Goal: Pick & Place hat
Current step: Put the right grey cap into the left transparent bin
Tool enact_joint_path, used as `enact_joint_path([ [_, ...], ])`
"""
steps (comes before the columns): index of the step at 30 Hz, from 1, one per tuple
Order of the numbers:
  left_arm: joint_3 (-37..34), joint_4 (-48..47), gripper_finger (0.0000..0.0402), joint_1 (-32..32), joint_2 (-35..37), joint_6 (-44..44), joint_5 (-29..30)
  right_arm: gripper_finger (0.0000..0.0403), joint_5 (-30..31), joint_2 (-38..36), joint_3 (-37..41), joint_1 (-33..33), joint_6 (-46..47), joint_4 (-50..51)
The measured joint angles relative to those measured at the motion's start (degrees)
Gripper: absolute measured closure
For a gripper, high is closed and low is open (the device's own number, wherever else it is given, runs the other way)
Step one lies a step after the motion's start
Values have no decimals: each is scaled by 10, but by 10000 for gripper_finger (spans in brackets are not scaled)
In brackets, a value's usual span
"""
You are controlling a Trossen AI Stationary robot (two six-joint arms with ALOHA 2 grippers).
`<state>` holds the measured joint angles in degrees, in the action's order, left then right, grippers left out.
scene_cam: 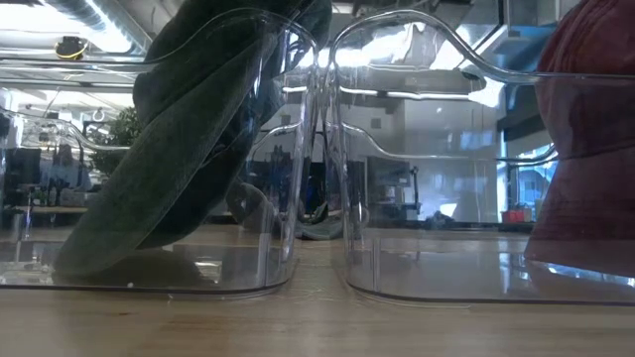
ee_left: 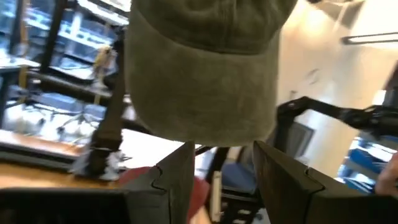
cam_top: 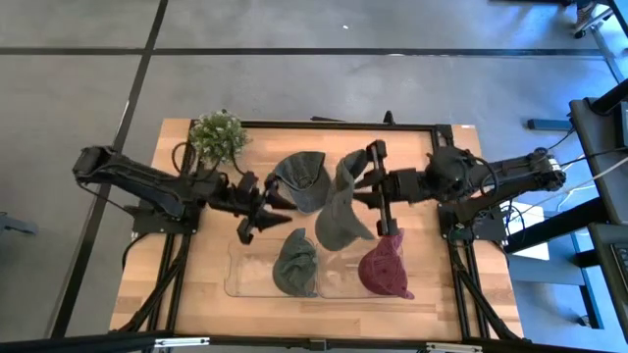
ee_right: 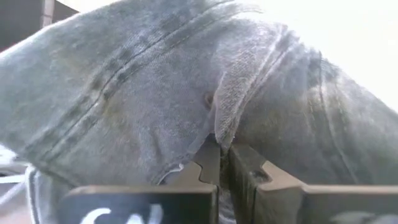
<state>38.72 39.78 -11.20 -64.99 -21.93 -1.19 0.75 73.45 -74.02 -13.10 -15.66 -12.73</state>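
Observation:
Four caps show in the high view. A dark green cap (cam_top: 302, 179) lies on the wood. My left gripper (cam_top: 278, 203) (ee_left: 221, 165) is open, with its fingertips in the air, well above that cap. A grey cap (cam_top: 343, 216) (ee_right: 186, 93) is in my right gripper (cam_top: 365, 191) (ee_right: 225, 158), which is shut on it, and in the left wrist view it is the olive cap. A green cap (cam_top: 294, 263) (scene_cam: 189, 139) leans against the left bin's wall. A maroon cap (cam_top: 386, 267) (scene_cam: 590, 149) sits in the right bin. My right gripper pinches a raised fold of the grey cap's cloth (ee_right: 219, 127) between its two fingers. It comes level from the table's right side. The cap spreads out to both sides of the fingers (cam_top: 373, 191). I cannot tell whether its lower end (cam_top: 339, 238) rests on anything.
Two clear plastic bins (cam_top: 235, 284) (scene_cam: 317, 149) stand side by side at the table's near edge. A small potted plant (cam_top: 218, 134) is at the far left corner. A black frame (cam_top: 432, 127) runs round the table's edge. Bare wood (cam_top: 196, 265) lies left of the bins.

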Motion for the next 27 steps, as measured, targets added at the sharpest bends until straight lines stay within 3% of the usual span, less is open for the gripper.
enact_joint_path([
  [5, 0, 62, 245, -21, -41, 7, 12, 388, -119, 15, 0, -7, 55, -9],
  [8, 1, 62, 245, -23, -46, 28, 17, 388, -139, 36, 0, -15, 81, -4],
  [12, 1, 67, 245, -26, -42, 36, 21, 388, -101, 61, 0, -26, 106, 44],
  [19, 14, 68, 245, -71, -41, 162, 135, 388, -45, 91, 0, -40, 141, 118],
  [27, 17, 55, 245, -83, -41, 130, 156, 388, -22, 112, 0, -44, 156, 143],
])
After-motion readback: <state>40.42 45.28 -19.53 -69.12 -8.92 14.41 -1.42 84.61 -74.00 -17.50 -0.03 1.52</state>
